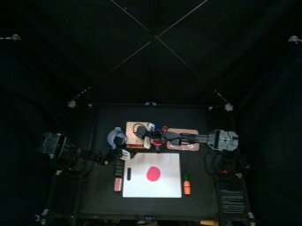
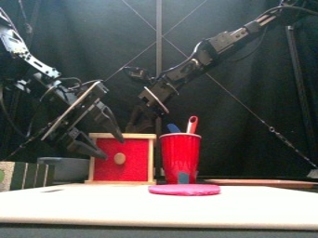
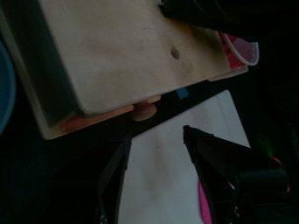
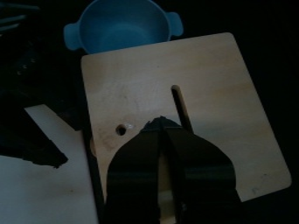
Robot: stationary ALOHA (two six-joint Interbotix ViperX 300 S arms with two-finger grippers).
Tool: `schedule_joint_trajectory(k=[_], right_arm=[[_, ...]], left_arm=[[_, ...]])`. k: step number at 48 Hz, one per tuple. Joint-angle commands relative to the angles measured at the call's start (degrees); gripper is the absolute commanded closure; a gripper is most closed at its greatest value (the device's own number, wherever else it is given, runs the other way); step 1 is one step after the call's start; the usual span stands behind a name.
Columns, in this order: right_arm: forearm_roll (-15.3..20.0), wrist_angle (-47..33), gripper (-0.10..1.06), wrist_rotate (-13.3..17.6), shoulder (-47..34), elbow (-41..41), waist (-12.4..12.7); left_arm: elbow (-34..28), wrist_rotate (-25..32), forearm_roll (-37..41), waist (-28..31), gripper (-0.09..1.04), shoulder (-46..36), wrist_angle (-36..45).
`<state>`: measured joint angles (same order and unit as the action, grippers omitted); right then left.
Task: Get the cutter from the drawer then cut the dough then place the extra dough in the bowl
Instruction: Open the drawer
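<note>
White cutting board (image 1: 136, 185) flat on black desk (image 1: 106, 119), front-centre. Red cup (image 2: 180, 156) upright behind it w/ blue knife (image 2: 172, 128) & red knife (image 2: 191, 124) sticking up. Small orange toy (image 1: 186, 187) just R of board, reddish one (image 1: 117, 184) just L; too small to ID.

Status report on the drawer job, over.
Left gripper open, near the drawer knob. Right gripper shut above the wooden box. Drawer looks shut, cutter not in view. Red cup beside box, clear of drawer.
</note>
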<state>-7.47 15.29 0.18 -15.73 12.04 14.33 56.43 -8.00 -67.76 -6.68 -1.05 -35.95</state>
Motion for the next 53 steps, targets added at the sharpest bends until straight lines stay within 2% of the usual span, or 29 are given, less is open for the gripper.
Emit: schedule_joint_trajectory(k=[1,12,29,53], right_arm=[[0.1,0.6,0.92,0.1,0.7,-0.1,-1.1],[0.1,0.5,0.92,0.1,0.5,-0.1,-1.3],[0.1,0.5,0.92,0.1,0.3,-0.2,-1.3],[0.2,0.5,0.92,0.1,0.1,-0.4,-1.5]], left_arm=[[-1.8,0.1,0.2,1.6,0.1,0.5,-0.2],[-2.6,0.4,1.2,5.5,0.1,2.2,-0.2],[-4.6,0.4,4.0,6.8,0.11,3.9,-0.2],[-3.8,0.4,4.0,6.4,0.28,4.6,-0.1]])
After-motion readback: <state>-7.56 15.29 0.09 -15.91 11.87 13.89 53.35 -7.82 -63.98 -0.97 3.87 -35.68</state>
